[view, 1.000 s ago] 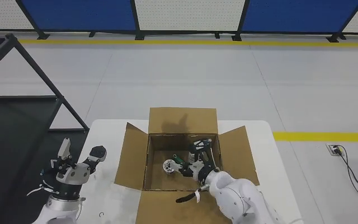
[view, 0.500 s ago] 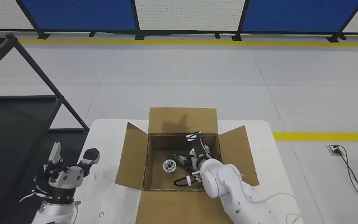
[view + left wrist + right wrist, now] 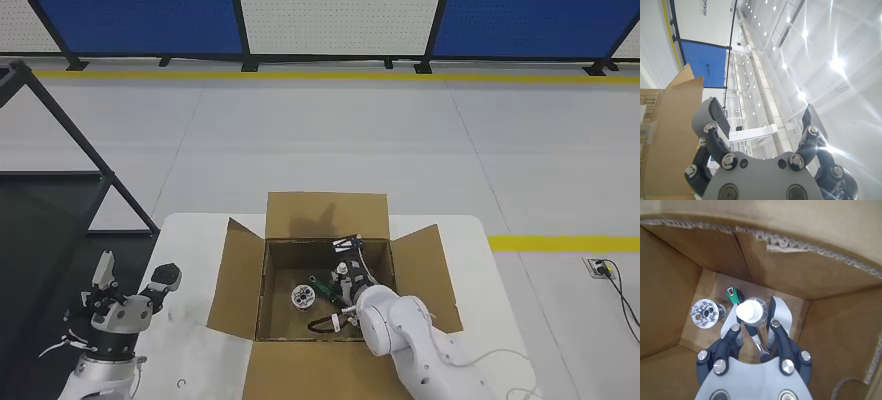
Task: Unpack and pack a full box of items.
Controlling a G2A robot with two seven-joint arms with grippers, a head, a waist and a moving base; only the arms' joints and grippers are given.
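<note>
The white surface stood on a pale grey floor, with a yellow line painted along the far side. Behind that line ran blue panels and white perforated panels.

A brown corrugated cardboard box sat in the middle of the surface with all four flaps folded outward. On its bottom lay a shiny silver toothed metal spool. Just beside it was a slim ratchet tool with a green-and-black handle and a chrome head. The box's cut edges showed torn, wavy fluting.

The right claw was down inside the box. Its pale fingers were closed partway on a small clear round plastic container with a white ribbed cap. It held the container upright above the ratchet tool, and one finger pressed on each side of it.

The left claw stood at the left end of the surface, well apart from the box. It pointed up toward the ceiling lights, spread wide with nothing in it, and the ridged dark pads on its fingers were bare.
</note>
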